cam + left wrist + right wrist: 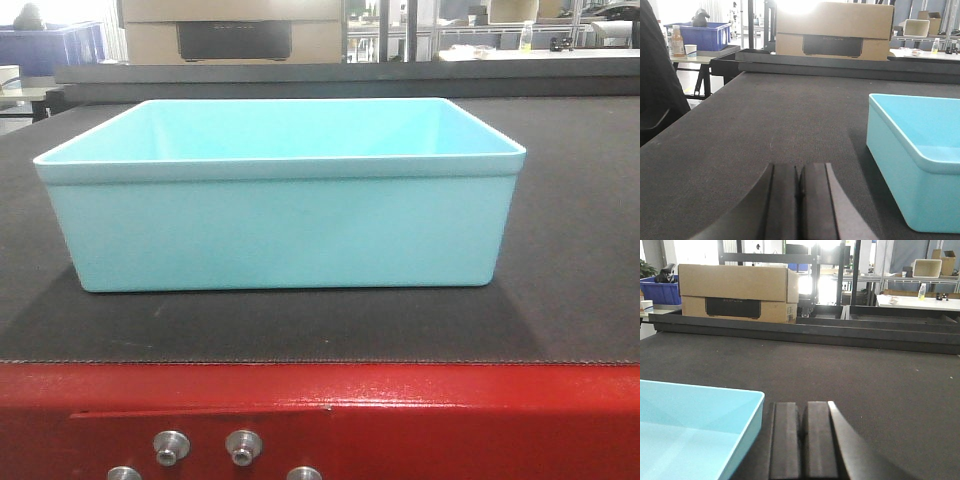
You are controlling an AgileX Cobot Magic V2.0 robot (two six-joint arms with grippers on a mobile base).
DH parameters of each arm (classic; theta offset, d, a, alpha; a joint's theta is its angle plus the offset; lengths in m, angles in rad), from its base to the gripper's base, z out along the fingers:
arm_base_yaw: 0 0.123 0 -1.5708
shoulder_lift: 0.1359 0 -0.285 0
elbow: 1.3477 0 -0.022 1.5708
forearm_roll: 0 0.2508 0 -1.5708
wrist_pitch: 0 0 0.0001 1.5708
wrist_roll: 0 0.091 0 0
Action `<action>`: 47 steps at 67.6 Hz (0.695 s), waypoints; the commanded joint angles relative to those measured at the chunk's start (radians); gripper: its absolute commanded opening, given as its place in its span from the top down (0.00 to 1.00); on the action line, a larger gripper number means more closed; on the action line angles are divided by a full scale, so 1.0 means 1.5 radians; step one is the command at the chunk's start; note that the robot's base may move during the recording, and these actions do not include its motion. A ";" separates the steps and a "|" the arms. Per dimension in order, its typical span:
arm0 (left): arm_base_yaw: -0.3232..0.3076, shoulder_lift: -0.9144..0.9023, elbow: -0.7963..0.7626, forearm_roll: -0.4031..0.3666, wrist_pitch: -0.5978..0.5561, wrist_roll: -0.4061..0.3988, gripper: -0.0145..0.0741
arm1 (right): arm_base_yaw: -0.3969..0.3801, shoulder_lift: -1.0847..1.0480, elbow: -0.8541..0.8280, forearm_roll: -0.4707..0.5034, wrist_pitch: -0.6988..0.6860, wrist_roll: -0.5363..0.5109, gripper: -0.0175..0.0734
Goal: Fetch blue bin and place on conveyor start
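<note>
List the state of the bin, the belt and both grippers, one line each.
Blue bin: upright, empty, resting on the belt, not held.
Belt: carries the bin near its red end frame.
Left gripper: shut, empty, beside the bin.
Right gripper: shut, empty, beside the bin.

The front camera sits low and close at the red frame (320, 400), facing the blue bin (285, 190) side-on. Each wrist camera looks forward over its closed fingers (800, 200) (802, 440), skimming the belt (765, 130). All share bin, belt and, probably, the same cardboard box (735, 292).
</note>
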 commanded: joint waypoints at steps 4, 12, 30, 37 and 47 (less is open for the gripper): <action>0.001 -0.004 -0.001 -0.003 -0.014 0.001 0.96 | -0.016 -0.031 0.031 0.025 -0.023 -0.020 0.99; 0.001 -0.004 -0.001 -0.003 -0.014 0.001 0.96 | -0.070 -0.102 0.104 0.118 -0.023 -0.089 0.99; 0.001 -0.004 -0.001 -0.003 -0.014 0.001 0.96 | -0.134 -0.287 0.283 0.149 -0.036 -0.097 0.99; 0.001 -0.004 -0.001 -0.003 -0.014 0.001 0.96 | -0.135 -0.328 0.295 0.149 -0.012 -0.097 0.99; 0.001 -0.004 -0.001 -0.003 -0.014 0.001 0.96 | -0.135 -0.328 0.295 0.144 -0.012 -0.097 0.99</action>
